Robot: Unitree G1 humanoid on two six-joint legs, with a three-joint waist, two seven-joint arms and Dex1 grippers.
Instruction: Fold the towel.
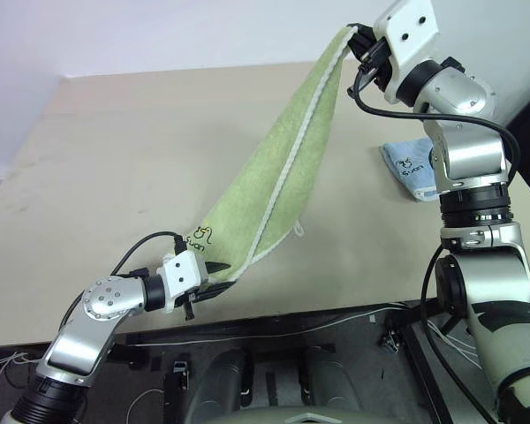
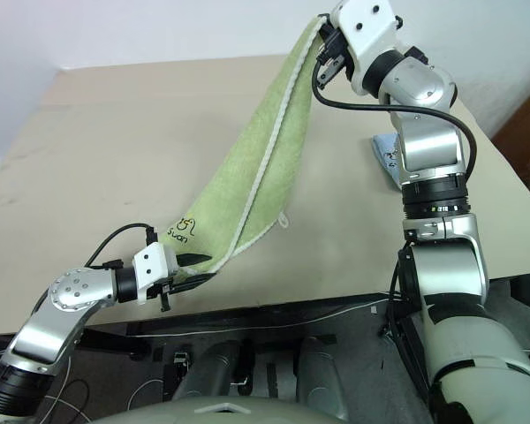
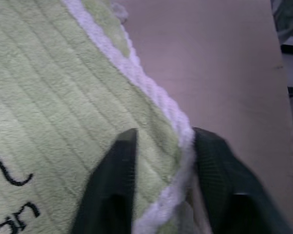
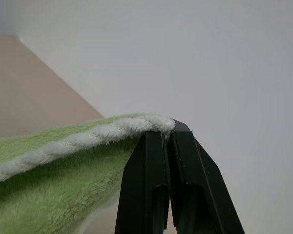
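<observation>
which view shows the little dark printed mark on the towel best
The left eye view: the dark printed mark sits whole on the towel, just above the left gripper. The right eye view shows it as well. The left wrist view catches part of its lettering; the right wrist view has the white edging at the right gripper.

The left gripper [image 3: 158,183] is straddling the white stitched edge of the towel [image 3: 63,112], one black finger [image 3: 112,185] lying on the yellow-green terry face, the other beyond the hem over the bare tan table [image 3: 224,63]. Dark printed lettering is showing on the cloth beside the nearer finger
</observation>
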